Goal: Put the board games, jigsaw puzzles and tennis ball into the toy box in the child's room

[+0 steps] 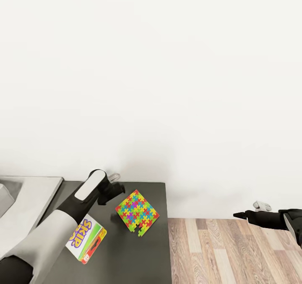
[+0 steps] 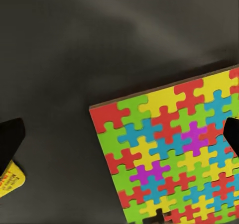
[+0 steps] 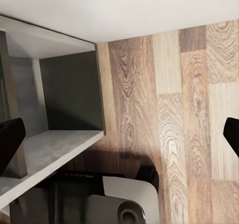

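A jigsaw puzzle, a square sheet of bright interlocking pieces, lies flat on the dark-grey part of the table. The Skip-Bo board game lies to its left, partly under my left forearm. My left gripper hovers open just behind the puzzle's far left corner. In the left wrist view the puzzle lies below the open gripper, and a yellow corner of the board game shows beside one finger. My right gripper is open over the floor, right of the table. The tennis ball is out of view.
The light-grey tabletop joins the dark section at the left; a light-grey sloping wall there, cut off by the picture's edge, looks like the toy box's corner. A white wall stands behind. Wooden floor lies right of the table. Grey shelving shows in the right wrist view.
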Motion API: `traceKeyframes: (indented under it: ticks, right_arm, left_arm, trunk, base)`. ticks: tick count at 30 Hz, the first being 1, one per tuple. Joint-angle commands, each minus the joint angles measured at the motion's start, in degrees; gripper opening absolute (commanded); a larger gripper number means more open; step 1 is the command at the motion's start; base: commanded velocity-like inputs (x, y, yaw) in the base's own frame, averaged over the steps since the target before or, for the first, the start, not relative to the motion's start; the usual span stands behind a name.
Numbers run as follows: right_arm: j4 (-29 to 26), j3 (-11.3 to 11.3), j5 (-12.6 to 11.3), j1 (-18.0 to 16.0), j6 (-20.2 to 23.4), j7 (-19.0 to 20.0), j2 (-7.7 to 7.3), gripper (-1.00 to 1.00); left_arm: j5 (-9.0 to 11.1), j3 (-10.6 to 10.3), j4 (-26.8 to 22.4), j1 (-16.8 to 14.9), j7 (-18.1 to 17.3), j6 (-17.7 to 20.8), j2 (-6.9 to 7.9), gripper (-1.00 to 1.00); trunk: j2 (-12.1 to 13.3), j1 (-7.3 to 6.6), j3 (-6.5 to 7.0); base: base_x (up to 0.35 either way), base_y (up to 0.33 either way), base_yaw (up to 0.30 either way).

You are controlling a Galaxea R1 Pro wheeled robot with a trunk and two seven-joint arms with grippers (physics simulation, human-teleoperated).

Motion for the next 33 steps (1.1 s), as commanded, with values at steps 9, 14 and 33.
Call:
traceKeyframes:
  ticks: [9,14,33]
  right_arm:
    - [-0.13,-0.39,0.45,-0.14,-0.21,0.46,0.00,1.00]
    - [-0.14,-0.35,0.44,-0.15,-0.51,0.47,-0.03,1.00]
    - [-0.15,-0.33,0.44,-0.15,-0.65,0.48,0.04,1.00]
  left_arm:
    - [0.24,-0.44,1.14,-0.08,-1.43,0.14,-0.32,1.00]
    - [0.23,-0.56,1.35,-0.09,-2.18,0.13,-0.40,1.00]
    - [0.22,-0.70,1.45,-0.05,-2.62,0.13,-0.44,1.00]
  trunk:
    - [-0.12,0.03,-0.27]
    - [-0.12,0.03,-0.29]
    - [-0.12,0.03,-0.30]
  base:
    - [0.000,0.000,0.000]
    - [0.000,0.000,0.000]
    - [0.000,0.000,0.000]
